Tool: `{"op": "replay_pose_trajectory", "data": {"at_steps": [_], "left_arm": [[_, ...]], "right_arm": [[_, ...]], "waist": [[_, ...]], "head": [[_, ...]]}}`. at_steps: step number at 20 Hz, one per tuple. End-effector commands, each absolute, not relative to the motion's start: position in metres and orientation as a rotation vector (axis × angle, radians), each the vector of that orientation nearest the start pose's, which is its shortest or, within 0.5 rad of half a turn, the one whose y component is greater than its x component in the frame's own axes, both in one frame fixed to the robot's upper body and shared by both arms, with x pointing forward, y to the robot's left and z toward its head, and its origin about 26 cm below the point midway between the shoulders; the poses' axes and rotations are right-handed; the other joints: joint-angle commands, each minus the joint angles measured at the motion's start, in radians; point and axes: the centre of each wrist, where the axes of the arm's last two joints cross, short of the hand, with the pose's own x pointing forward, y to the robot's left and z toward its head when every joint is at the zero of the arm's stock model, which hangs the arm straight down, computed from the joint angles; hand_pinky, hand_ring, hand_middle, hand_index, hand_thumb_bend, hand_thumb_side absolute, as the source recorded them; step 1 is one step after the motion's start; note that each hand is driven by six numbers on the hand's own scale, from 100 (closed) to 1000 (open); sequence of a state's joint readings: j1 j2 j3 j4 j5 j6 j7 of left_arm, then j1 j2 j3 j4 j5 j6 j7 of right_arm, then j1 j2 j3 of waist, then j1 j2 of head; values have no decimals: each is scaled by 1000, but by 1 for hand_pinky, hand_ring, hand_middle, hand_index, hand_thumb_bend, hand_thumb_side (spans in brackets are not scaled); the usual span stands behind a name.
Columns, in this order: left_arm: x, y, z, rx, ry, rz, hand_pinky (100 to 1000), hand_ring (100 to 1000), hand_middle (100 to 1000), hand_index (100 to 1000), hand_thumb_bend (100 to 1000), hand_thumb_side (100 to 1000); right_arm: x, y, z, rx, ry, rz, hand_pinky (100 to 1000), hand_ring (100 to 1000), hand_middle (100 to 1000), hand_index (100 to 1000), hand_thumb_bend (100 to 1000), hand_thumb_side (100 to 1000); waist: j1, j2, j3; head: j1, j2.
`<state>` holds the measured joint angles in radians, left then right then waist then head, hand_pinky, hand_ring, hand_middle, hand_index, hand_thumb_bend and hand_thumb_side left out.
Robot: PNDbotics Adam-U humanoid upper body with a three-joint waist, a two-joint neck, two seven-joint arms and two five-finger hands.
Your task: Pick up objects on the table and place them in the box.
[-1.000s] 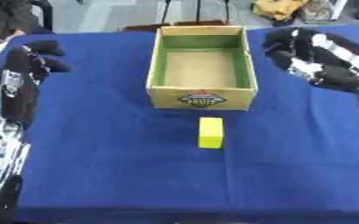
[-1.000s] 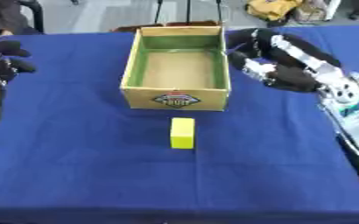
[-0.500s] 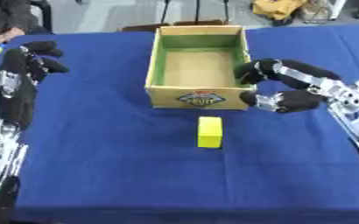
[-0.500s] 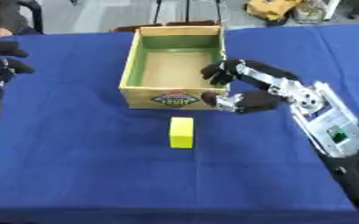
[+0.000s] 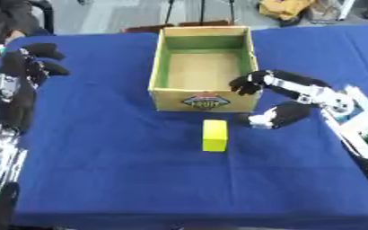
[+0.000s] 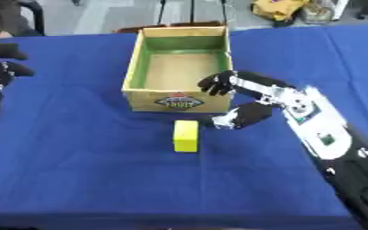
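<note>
Block (image 5: pixel 215 134) apparently untouched, hand (image 5: pixel 278 101) near

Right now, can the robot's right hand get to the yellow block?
Probably yes. The right hand hangs open just right of the yellow block, in front of the box, with only bare blue cloth between them.

The right robot hand (image 5: pixel 278 96) reaches in from the right on an outstretched, silver-jointed forearm, its fingers and thumb spread apart and holding nothing, while the left robot hand (image 5: pixel 32 63) is raised at the left edge with its fingers loosely bent.
</note>
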<state>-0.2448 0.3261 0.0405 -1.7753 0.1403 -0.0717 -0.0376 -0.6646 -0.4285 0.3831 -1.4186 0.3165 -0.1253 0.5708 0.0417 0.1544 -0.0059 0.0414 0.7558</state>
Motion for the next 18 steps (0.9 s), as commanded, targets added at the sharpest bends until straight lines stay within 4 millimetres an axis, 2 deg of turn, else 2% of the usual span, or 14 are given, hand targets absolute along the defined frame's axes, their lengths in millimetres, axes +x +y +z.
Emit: {"op": "replay_pose_trajectory", "data": {"at_steps": [1,18], "left_arm": [[322,294,142,63,-2092,-269,697,548,610,746,836,872],[322,293,142,54,-2091,-272,697,547,610,745,837,872]], "right_arm": [[405,-198,165,-127,-1658,1599,836,824,819,917,498,490],[406,-179,154,-76,-1632,1659,837,822,816,910,468,499]], "waist": [[0,-16,2],[-4,-15,12]], "head": [[-4,7],[-10,8]]}}
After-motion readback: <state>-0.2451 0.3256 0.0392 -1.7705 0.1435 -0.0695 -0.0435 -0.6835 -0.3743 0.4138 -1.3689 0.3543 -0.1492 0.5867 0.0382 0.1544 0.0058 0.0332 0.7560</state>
